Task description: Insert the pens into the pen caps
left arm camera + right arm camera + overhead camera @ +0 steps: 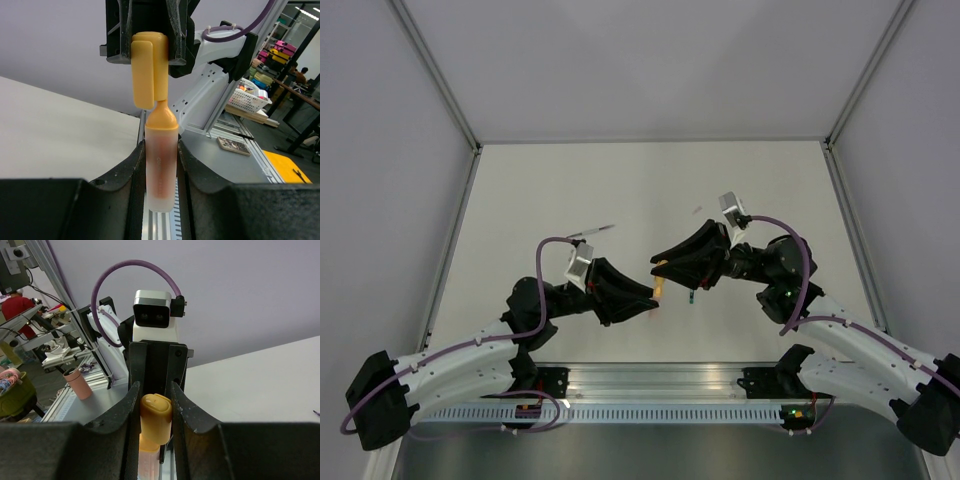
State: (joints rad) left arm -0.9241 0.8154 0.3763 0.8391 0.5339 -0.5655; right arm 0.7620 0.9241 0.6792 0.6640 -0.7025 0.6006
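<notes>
Pink-orange marker [160,175] stands upright above the near edge of the table, between the two arms. Its orange neck is just entering the mouth of the yellow-orange cap [150,65] overhead. The rounded shoulder is fully exposed below the cap, so my read is that the cap is started, not seated.

Left gripper [160,150]: jaws drawn in partway, clamped on the marker's barrel from both sides.
Right gripper [153,386]: likewise narrowed, pinching the cap with its closed end toward the wrist camera.

Out on the table [770,180], a thin silver-grey pen [592,232] lies alone beyond the left arm, no cap on it that I can make out. A small green item [691,296] shows just under the right arm — pen or cap, too small to tell. A grey speck [697,209] farther back may be a cap.

Progress, as judged: first pairing is mid-insertion — a final push is needed. The other two pens appear undone.
</notes>
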